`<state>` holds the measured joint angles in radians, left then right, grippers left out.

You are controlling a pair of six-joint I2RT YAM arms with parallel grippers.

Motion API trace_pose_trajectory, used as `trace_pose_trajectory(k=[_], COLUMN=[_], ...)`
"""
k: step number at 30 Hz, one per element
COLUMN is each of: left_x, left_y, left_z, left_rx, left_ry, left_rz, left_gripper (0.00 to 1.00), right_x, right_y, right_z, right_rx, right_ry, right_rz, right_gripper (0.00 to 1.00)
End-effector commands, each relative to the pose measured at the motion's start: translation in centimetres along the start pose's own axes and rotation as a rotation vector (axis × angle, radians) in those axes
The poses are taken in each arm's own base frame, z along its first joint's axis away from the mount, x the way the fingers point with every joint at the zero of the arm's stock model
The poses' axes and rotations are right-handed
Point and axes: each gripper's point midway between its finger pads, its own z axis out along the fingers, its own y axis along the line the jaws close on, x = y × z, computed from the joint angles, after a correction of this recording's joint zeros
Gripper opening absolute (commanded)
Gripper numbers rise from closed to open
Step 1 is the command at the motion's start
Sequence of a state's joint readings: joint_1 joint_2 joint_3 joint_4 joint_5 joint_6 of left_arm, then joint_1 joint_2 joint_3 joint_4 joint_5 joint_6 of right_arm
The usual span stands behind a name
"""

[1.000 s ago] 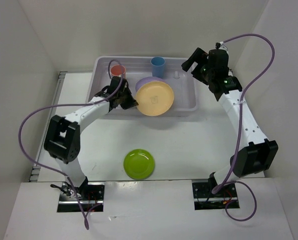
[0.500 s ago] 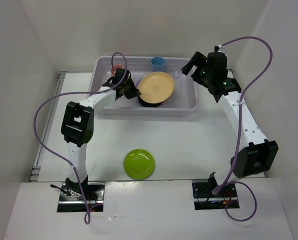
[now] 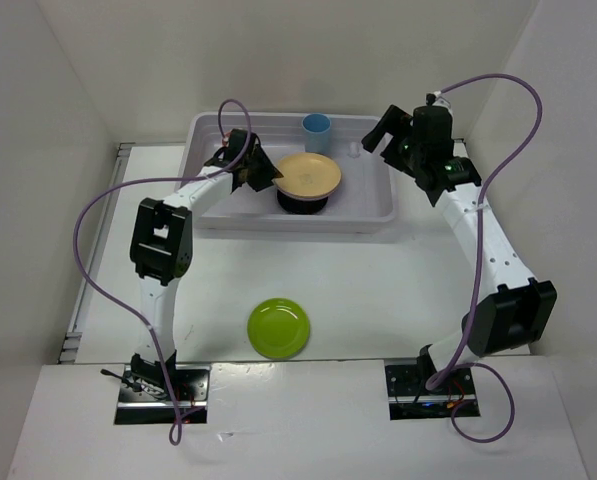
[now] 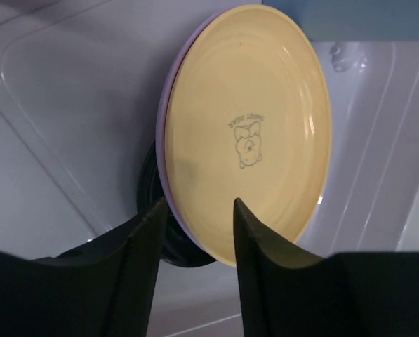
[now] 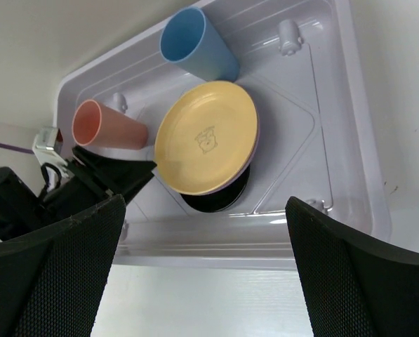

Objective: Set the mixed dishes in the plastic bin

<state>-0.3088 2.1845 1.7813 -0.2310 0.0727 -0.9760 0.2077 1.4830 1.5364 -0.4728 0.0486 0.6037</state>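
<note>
The orange plate (image 3: 310, 174) is sitting inside the bin (image 3: 378, 195), nested on the lilac plate (image 4: 161, 140), and both are resting over the black plate (image 5: 220, 198). The left hand (image 4: 198, 203) is releasing the rim of that orange and lilac pair, one finger on each side. The right hand (image 3: 381, 132) is hanging spread and empty over the bin's right end. The blue cup (image 3: 316, 127) and red cup (image 5: 107, 128) are standing along the bin's far side, mouths up.

Five dishes are looking done once the pair is let go. The green plate (image 3: 278, 327) is lying alone on the desk (image 3: 378, 290), well apart from the bin, waiting to be moved.

The orange plate is facing printed side up and seems somewhat tilted; being round, it has no long axis.
</note>
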Motion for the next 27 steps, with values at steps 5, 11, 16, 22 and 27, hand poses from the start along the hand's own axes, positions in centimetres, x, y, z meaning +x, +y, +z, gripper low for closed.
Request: trace_pose_trajectory(k=[5, 11, 16, 22, 27], left_x=[-3.9, -5.5, -4.8, -3.8, -3.5], left_y=[-3.6, -7.2, -9.0, -9.3, -8.1], left_z=[-2.3, -9.1, -14.7, -23.4, -29.4], left_rx=[0.102, 0.203, 0.292, 0.376, 0.439], left_ry=[-0.107, -0.168, -0.161, -0.187, -0.226], left_rz=[-0.010, 0.060, 0.134, 0.236, 0.252], left_gripper=[0.57, 0.62, 0.63, 0.64, 0.67], right_x=[2.1, 12.5, 22.3, 33.2, 39.7], right_y=[2.0, 1.8, 2.7, 2.7, 2.2], right_z=[-3.5, -6.2, -9.7, -11.6, -11.0], right_rx=[-0.111, -0.218, -0.287, -0.256, -0.155], right_ry=[0.027, 0.326, 0.555, 0.760, 0.834], right_rz=[-0.064, -0.126, -0.171, -0.253, -0.380], right_gripper=[1.00, 1.00, 1.00, 1.00, 0.97])
